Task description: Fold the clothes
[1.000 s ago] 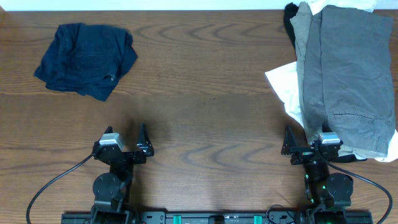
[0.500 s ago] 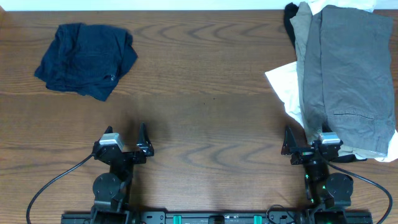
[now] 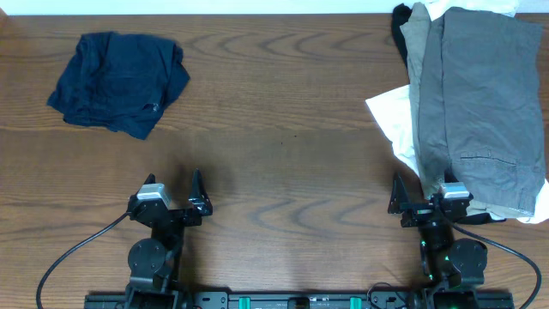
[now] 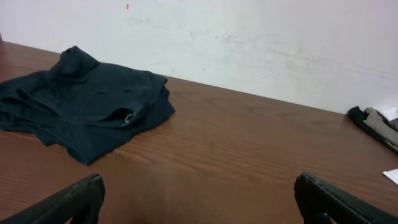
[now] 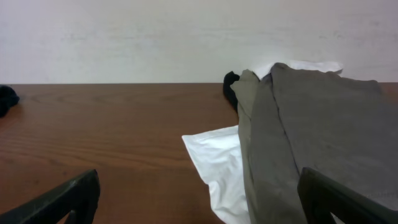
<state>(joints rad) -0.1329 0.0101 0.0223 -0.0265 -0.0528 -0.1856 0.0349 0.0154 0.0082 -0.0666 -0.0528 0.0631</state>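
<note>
Fingers of left gripper (image 3: 173,190): spread wide, holding nothing.
Fingers of right gripper (image 3: 425,196): spread wide, holding nothing, just beside the pile's near edge.
Grey shorts (image 3: 485,103): flat on top of the pile at the table's right side.
Under them: khaki garment (image 3: 418,51), white cloth (image 3: 390,116), black cloth (image 3: 400,21).
Navy garment (image 3: 120,77): crumpled at far left, well apart.
Table (image 3: 283,129): brown wood.

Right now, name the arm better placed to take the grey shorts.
Right. The right gripper stands open at the near edge of the grey shorts; the left gripper is nearer the navy garment.
</note>
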